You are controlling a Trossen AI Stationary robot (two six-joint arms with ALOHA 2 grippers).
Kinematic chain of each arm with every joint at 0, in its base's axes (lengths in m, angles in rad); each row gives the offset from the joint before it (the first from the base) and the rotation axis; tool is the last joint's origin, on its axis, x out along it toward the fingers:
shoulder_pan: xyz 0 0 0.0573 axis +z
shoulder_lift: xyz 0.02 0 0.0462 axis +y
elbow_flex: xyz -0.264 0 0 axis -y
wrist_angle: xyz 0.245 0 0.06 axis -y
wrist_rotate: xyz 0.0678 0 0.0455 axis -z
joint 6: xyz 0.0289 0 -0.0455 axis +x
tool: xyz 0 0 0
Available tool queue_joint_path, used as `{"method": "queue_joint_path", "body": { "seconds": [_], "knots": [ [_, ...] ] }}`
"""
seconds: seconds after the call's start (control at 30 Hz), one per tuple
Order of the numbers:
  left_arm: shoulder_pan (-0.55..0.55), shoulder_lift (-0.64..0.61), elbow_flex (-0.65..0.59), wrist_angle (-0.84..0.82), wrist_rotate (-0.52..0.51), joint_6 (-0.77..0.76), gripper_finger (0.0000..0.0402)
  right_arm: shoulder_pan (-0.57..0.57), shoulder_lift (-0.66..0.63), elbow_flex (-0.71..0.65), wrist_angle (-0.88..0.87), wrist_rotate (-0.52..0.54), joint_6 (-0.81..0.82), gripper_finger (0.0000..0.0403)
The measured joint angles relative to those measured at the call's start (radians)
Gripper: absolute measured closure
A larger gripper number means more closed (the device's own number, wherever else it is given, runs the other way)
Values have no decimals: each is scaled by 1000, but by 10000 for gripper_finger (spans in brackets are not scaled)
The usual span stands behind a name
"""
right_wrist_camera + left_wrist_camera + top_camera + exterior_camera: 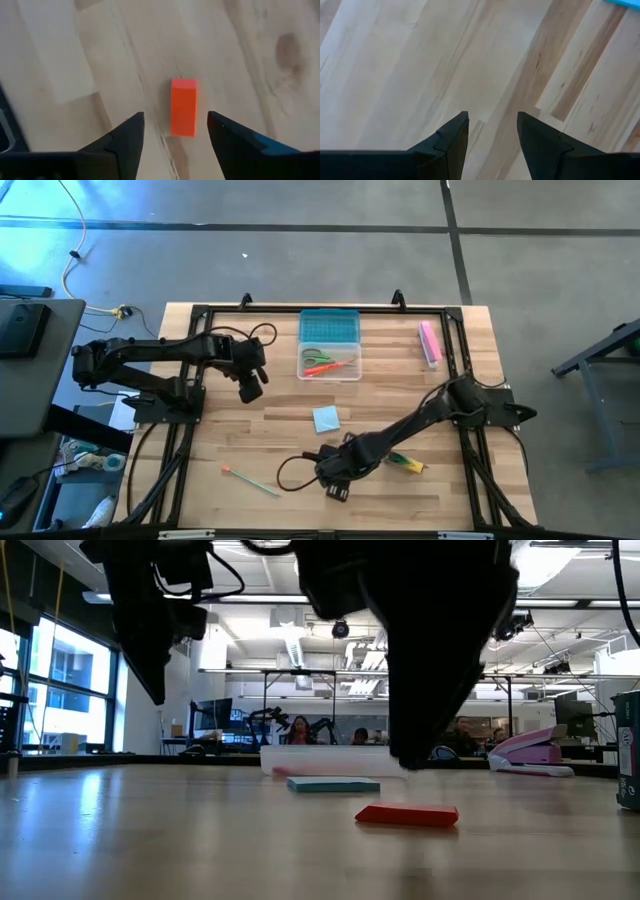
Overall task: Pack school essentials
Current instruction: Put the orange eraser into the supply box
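The small red piece (183, 106) lies flat on the table, and my right gripper (175, 116) hangs open above it with a finger on either side, not touching. It also shows in the low view (407, 814); in the high view my right gripper (335, 482) hides it. My left gripper (250, 386) is open over bare wood (492, 115) left of the box. The light-blue note pad (326, 418), the green pink-tipped pencil (250, 480) and the yellow-green crayon pack (408, 465) lie on the table. The green-handled scissors (318, 356) and an orange pencil (336, 367) lie in the clear box (330, 370).
The clear box stands open at the far middle with its blue lid (329, 326) behind it. A pink stapler lies at the far right. A black frame (200, 310) runs round the table edges. People sit in the room beyond (300, 728).
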Motion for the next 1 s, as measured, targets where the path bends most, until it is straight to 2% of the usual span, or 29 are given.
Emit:
{"method": "queue_joint_path", "body": {
  "seconds": [0.63,0.73,0.87,1.0],
  "knots": [
    [0,1,0,-7,0,2,245,0,91,5,5,62,22,202],
    [0,1,0,-7,-8,3,245,-1,109,6,-2,46,49,225],
    [0,1,0,-7,-19,21,245,-2,129,11,-12,-6,55,278],
    [0,1,0,-7,-22,21,245,4,129,13,-9,5,54,323]
  ]
}}
